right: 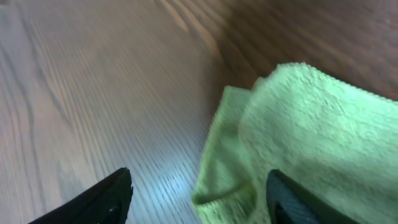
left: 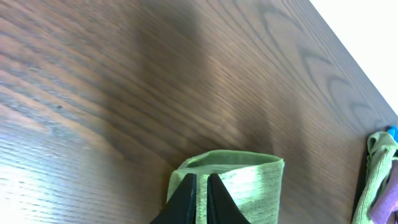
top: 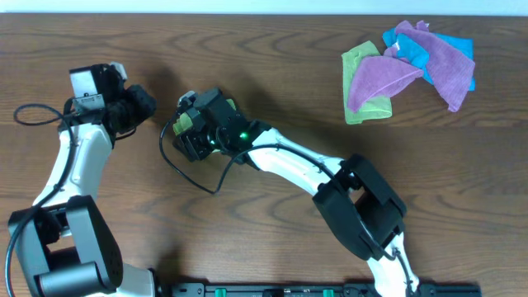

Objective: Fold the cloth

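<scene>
A green cloth is seen lying on the dark wooden surface, left of centre in the overhead view, where it is almost wholly hidden beneath the right gripper. In the right wrist view the cloth fills the right half of the frame, its layers doubled over and a rolled edge showing at the lower centre. The right fingers are held wide apart, one at the lower left over bare wood and the other at the lower right over the cloth; nothing is clamped between them.

The left gripper is placed in the upper left of the overhead frame, just beside the right gripper and pointed towards it. In the left wrist view its fingers are pressed together at the bottom centre, with only a thin slit left between them. The folded cloth is seen right behind their tips, but whether it is touched cannot be told from this angle.

A pile of cloths, green, purple and blue, is heaped at the upper right of the overhead frame, well apart from both grippers
</scene>
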You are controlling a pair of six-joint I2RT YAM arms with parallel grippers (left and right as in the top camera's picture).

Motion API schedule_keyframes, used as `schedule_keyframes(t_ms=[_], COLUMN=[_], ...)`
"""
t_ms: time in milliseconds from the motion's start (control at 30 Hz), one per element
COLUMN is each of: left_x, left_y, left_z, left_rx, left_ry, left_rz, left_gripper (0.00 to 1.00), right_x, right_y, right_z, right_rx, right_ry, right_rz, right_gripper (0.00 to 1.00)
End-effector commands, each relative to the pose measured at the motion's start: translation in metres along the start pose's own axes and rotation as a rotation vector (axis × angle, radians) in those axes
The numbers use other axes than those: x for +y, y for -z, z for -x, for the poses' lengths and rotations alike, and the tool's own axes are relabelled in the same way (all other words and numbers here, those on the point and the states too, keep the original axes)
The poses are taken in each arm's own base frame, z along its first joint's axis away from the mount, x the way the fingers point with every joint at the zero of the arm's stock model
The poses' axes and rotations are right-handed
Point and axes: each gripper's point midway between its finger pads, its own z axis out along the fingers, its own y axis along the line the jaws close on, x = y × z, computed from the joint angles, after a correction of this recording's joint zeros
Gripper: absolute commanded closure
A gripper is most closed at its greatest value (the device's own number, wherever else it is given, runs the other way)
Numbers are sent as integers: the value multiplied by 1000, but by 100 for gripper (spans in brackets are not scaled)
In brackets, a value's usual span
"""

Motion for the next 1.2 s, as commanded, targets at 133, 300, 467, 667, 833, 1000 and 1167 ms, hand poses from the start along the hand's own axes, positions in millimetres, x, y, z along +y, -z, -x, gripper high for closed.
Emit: schedule_keyframes(t_ms=[133, 300, 467, 667, 833, 1000, 1167], left_x=[-12, -11, -12, -13, -12, -12, -12], left_y=[25, 24, 24, 24, 24, 24, 24], left_z=[21, 19, 19, 18, 18, 18, 18], left_rx=[-74, -66, -63, -61, -59, -59, -59], left_ry=[-37, -34, -34, -33, -32, -32, -32], left_rz=[-27, -25, -32, -34, -33, -33, -33], left_gripper=[90, 90, 90, 91, 91, 91, 91], right_x=[-21, -30, -31, -24, -17, -19, -22], right_y=[20, 21, 15, 8, 2, -5, -10], right_z=[17, 19, 15, 8, 2, -6, -12], right_rx=[-20, -30, -23, -5, 9, 28, 40], right_ry=[-9, 16, 20, 28, 35, 32, 29], right_rz=[-36, -83, -82, -67, -53, -55, -57], right_gripper=[30, 36, 50, 50, 50, 57, 79])
